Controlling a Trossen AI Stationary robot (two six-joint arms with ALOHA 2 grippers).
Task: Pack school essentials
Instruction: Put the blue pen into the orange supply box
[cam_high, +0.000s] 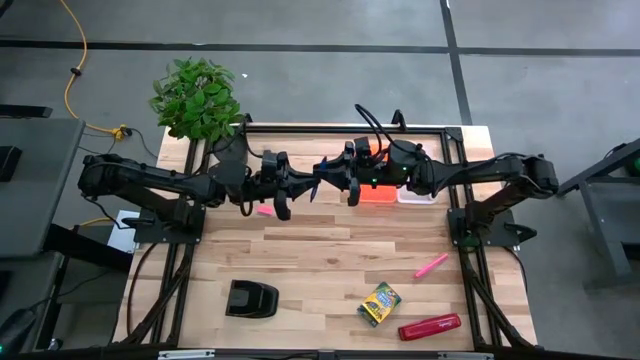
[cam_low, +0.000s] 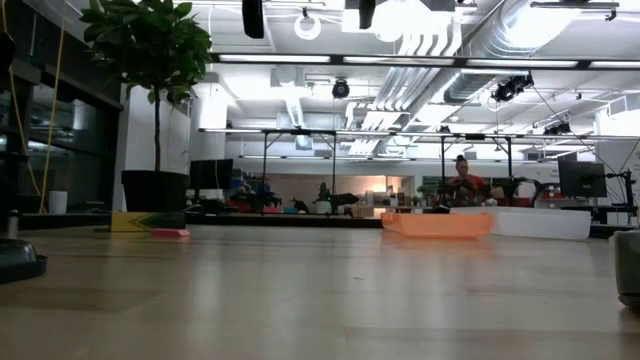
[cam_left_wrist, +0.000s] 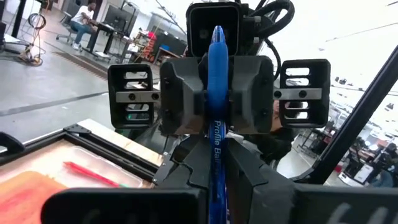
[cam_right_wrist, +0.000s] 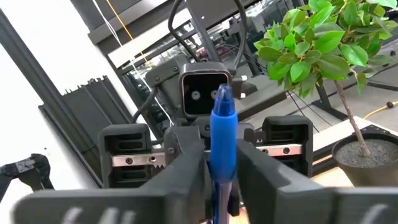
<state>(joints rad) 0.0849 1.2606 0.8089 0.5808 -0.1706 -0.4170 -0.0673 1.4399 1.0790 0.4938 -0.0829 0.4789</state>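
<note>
I have the blue pen (cam_high: 318, 180) pinched between both grippers, left gripper (cam_high: 300, 183) and right gripper (cam_high: 336, 175), above the table's far middle. I'd loosen the left only once the right grips firmly, then carry it to the orange tray (cam_high: 380, 192).

Two matte black jointed arms carry looping black cables, blocky slotted pincer housings and small silver screws.

Both my arms reach inward above the far half of the counter, wrists level, so my left claw (cam_high: 300, 186) and right claw (cam_high: 335, 180) meet nose to nose. Each is closed on the same thin blue plastic pen (cam_high: 318, 182), which spans between them. My left claw's fingers (cam_left_wrist: 186, 168) clamp it; my right claw's fingers (cam_right_wrist: 186, 171) pinch its other end.
</note>
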